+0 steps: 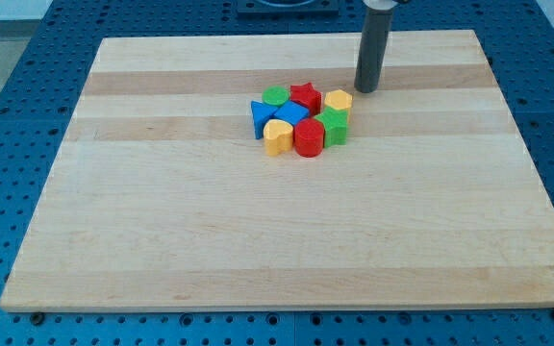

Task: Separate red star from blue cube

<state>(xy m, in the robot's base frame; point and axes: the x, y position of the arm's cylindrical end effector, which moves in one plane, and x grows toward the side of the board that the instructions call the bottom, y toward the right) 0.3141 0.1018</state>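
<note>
The red star point(305, 96) sits at the top of a tight cluster of blocks near the board's middle top. The blue cube point(292, 114) lies just below and left of it, touching it. My tip point(365, 89) stands on the board to the right of the cluster, a short way up and right of the yellow block point(338, 100) and about a block's width right of the red star, touching nothing.
The cluster also holds a green round block point(275, 95), a blue triangular block point(261, 116), a yellow heart-like block point(277, 136), a red cylinder point(308, 137) and a green star-like block point(333, 125). The wooden board point(277, 231) lies on a blue perforated table.
</note>
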